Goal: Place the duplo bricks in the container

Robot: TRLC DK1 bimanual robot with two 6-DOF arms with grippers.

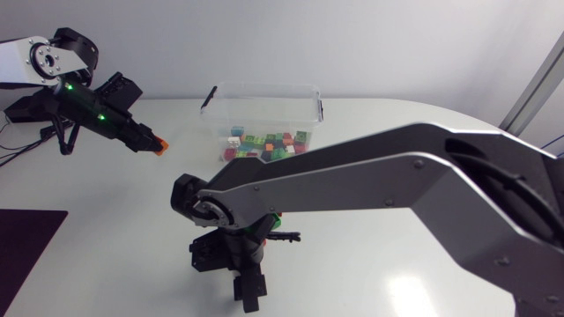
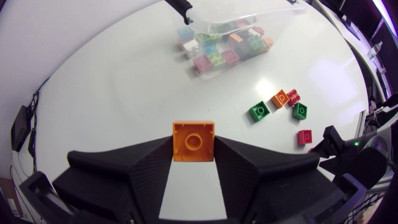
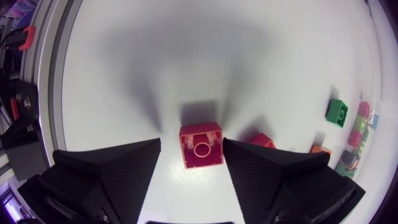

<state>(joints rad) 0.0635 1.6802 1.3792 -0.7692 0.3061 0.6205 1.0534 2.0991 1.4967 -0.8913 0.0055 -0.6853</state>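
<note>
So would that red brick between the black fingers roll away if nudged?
Probably not: the red brick looks boxy and flat-sided, so it should slide rather than roll. Its smooth look suggests hard, light, slightly slippery plastic.

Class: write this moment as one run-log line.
left gripper shut on orange square plastic brick | right gripper open, straddling red square plastic brick | clear plastic container holds bricks

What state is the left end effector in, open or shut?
Shut: on the left end effector, both fingers touch the orange brick between them.
</note>
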